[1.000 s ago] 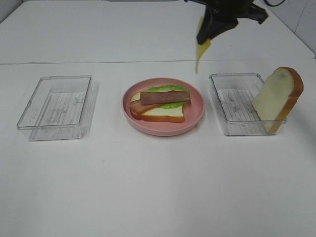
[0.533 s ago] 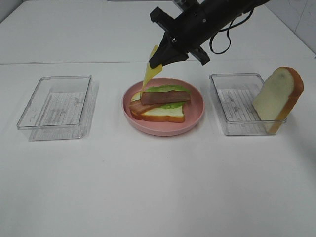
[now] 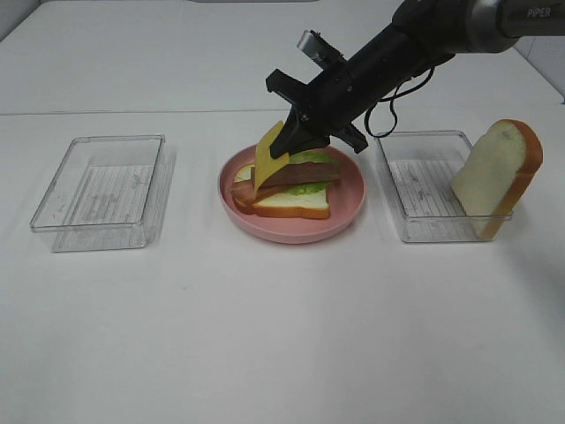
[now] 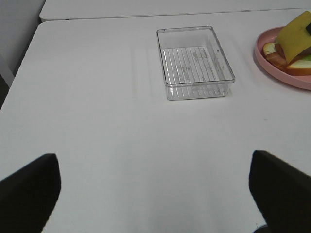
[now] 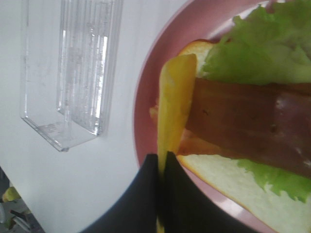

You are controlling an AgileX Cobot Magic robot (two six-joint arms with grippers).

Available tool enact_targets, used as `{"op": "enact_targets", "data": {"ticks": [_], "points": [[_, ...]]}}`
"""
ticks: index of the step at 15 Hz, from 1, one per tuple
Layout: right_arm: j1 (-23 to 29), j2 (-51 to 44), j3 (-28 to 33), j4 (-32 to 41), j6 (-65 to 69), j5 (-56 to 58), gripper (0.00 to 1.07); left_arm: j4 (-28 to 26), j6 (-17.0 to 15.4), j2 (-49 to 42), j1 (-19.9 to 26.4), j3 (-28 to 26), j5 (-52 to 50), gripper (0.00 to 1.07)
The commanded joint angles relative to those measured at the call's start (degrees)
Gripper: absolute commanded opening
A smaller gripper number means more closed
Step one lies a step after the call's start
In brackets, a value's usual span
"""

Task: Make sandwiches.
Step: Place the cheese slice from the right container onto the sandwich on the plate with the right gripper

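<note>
The sandwich stack sits on a round pink plate (image 3: pixel 349 208): a bread slice (image 3: pixel 296 205), green lettuce (image 3: pixel 311 158) and a bacon strip (image 3: pixel 298 174) on top. My right gripper (image 3: pixel 291 144) is shut on a yellow cheese slice (image 3: pixel 268 161), which hangs tilted over the stack's left end and touches it. The right wrist view shows the pinched cheese (image 5: pixel 175 107) edge-on beside the bacon (image 5: pixel 243 121), the lettuce (image 5: pixel 257 48) and the bread (image 5: pixel 233 187). A second bread slice (image 3: pixel 496 177) leans in the right tray (image 3: pixel 415 181). My left gripper (image 4: pixel 155 194) is open and empty, out of the high view.
An empty clear tray (image 3: pixel 101 190) stands left of the plate; it also shows in the left wrist view (image 4: pixel 194 60) and in the right wrist view (image 5: pixel 77 73). The plate's edge (image 4: pixel 272 68) shows in the left wrist view.
My right arm has swung left from above the right tray and come down, bringing the hanging cheese onto the left end of the stack. The rest has not moved.
</note>
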Motion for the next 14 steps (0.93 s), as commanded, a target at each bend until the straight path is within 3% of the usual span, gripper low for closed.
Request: {"op": "enact_targets", "data": {"ticks": [1, 3, 7, 8, 11, 12, 14], "points": [[-0.23, 0.06, 0.11, -4.87, 1.03, -0.23, 0.00, 0.11, 0.00, -1.20, -0.29, 0.11, -0.34, 0.98], [-0.23, 0.06, 0.11, -12.20, 5.67, 0.00, 0.00, 0.11, 0.00, -1.20, -0.29, 0.11, -0.34, 0.98], [-0.23, -0.57, 0.11, -12.43, 5.50, 0.29, 0.00, 0.11, 0.00, -1.20, -0.29, 0.11, -0.34, 0.98], [-0.23, -0.80, 0.11, -12.43, 5.39, 0.34, 0.05, 0.11, 0.00, -1.20, -0.29, 0.11, -0.34, 0.98], [-0.23, -2.18, 0.11, -12.83, 5.39, 0.46, 0.39, 0.11, 0.00, -1.20, -0.29, 0.11, -0.34, 0.98], [-0.23, -4.13, 0.11, -15.01, 5.39, 0.46, 0.79, 0.11, 0.00, -1.20, -0.29, 0.11, -0.34, 0.98], [-0.23, -6.07, 0.11, -17.25, 5.39, 0.46, 0.97, 0.11, 0.00, -1.20, -0.29, 0.11, -0.34, 0.98]]}}
